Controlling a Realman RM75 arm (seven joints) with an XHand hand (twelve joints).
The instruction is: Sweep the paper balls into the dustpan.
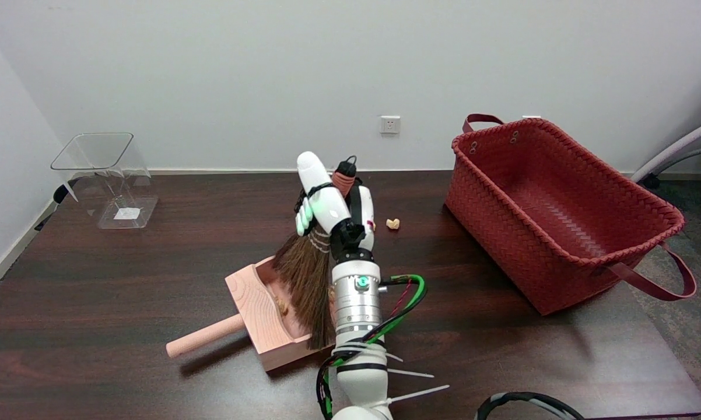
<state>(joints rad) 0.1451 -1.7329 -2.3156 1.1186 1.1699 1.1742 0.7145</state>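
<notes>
Your right hand (334, 213), at frame centre, grips the broom (309, 280), bristles resting in the dustpan (256, 312). One paper ball (392, 223) lies on the table (152, 262), right of the hand, near the basket (554, 216).

the counter (123, 280) is a dark brown wood grain with reddish streaks. the dustpan (257, 318) is pale pink wood with a faint ringed grain on its side wall. the broom (307, 286) has dark brown bristles, bound at the top with pale cord, and a reddish-brown handle end. the right hand (333, 213) is white and black, with a green glow on its back. its wrist is silver metal, and green, black and red cables run beside it. a paper ball (392, 223) is cream-coloured. the basket (560, 210) is dark red in a woven herringbone pattern. the box (102, 175) is clear plastic.
</notes>
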